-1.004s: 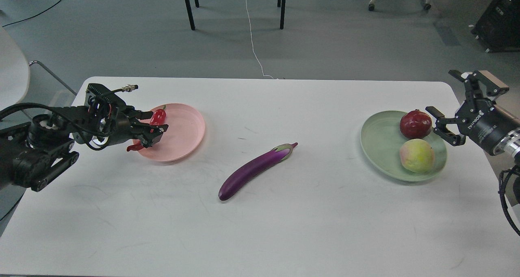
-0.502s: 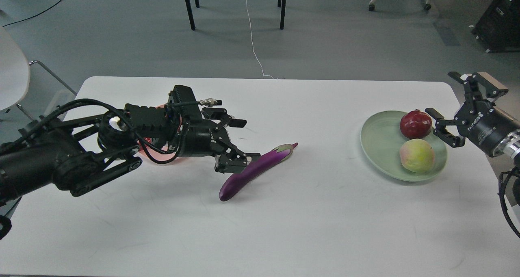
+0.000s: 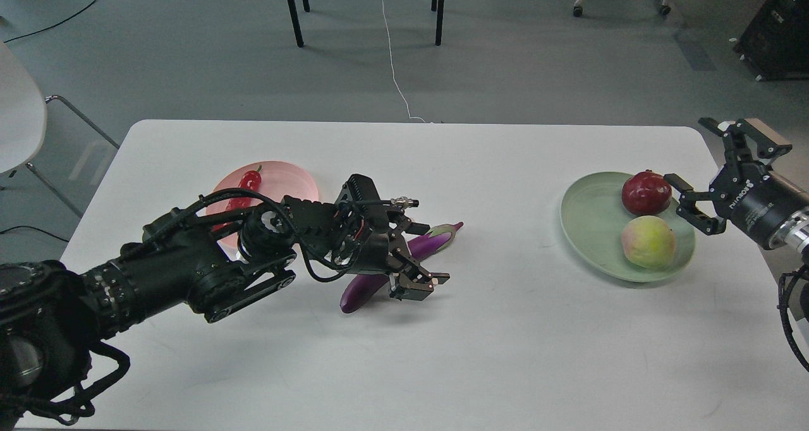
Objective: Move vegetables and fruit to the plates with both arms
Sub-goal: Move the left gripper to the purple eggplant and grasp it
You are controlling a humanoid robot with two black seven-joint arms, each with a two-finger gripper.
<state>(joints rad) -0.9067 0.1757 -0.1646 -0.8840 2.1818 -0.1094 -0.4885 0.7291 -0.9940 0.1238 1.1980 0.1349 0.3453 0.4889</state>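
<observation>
The purple eggplant lies slantwise at the table's middle. My left gripper is open and straddles its middle, one finger on each side; the arm hides part of it. The red chili pepper lies on the pink plate at the left, partly hidden by my left arm. The pomegranate and the yellow-green fruit sit on the green plate at the right. My right gripper is open and empty, just right of the pomegranate, over the plate's right rim.
The white table has bare surface at the front and between the plates. A white chair stands off the left edge. Black furniture legs and a white cable are on the floor behind.
My left gripper left the chili on the pink plate, swung right and came down over the eggplant. My right gripper drifted slightly to the front; the fruit stayed.
</observation>
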